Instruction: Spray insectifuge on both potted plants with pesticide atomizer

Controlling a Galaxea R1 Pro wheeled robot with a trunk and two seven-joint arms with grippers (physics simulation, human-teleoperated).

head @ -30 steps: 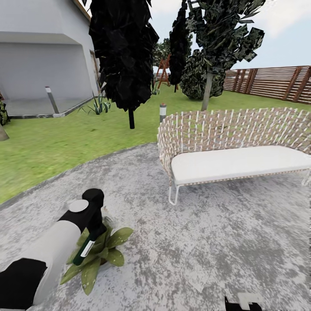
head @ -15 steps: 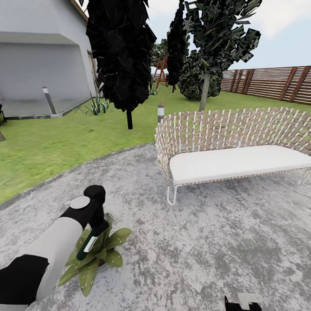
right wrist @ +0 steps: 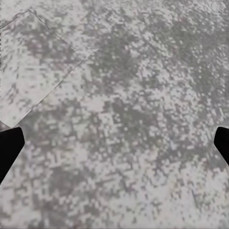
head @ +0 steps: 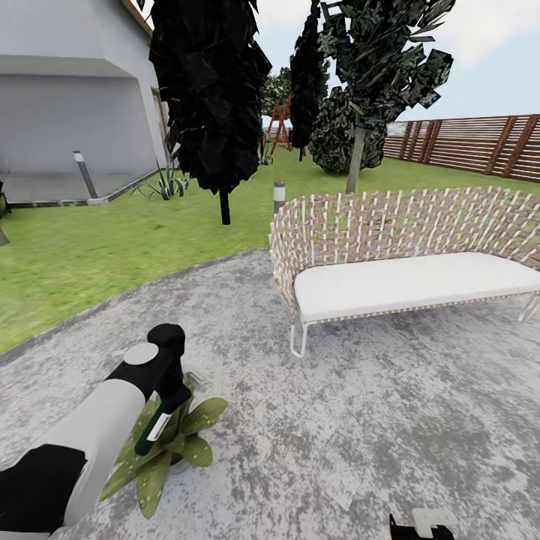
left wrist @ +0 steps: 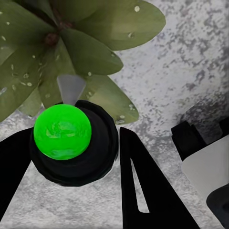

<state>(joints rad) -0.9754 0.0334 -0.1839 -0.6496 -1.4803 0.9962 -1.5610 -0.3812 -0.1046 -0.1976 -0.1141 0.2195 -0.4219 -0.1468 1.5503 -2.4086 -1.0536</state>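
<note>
**Atomizer being held over a potted plant on the stone patio**

At the left of the head view, the pesticide atomizer (head: pixel 155 427) is being gripped by the left hand (head: pixel 166 401) and is being tilted down over the potted plant (head: pixel 169 450), which is sitting on the grey stone patio (head: pixel 360 420). In the left wrist view, the bottle's round dark body with a bright green top (left wrist: pixel 62 131) is being clasped between the two black fingers (left wrist: pixel 143 186), directly above the droplet-speckled leaves (left wrist: pixel 90 57). Further right, a wicker sofa (head: pixel 405 259) is being shown on the patio, with lawn (head: pixel 90 240) and slatted fence (head: pixel 480 142) behind. The right hand (right wrist: pixel 114 143) is being kept spread wide above bare stone, its fingertips (right wrist: pixel 9 148) being seen at opposite edges.
</note>
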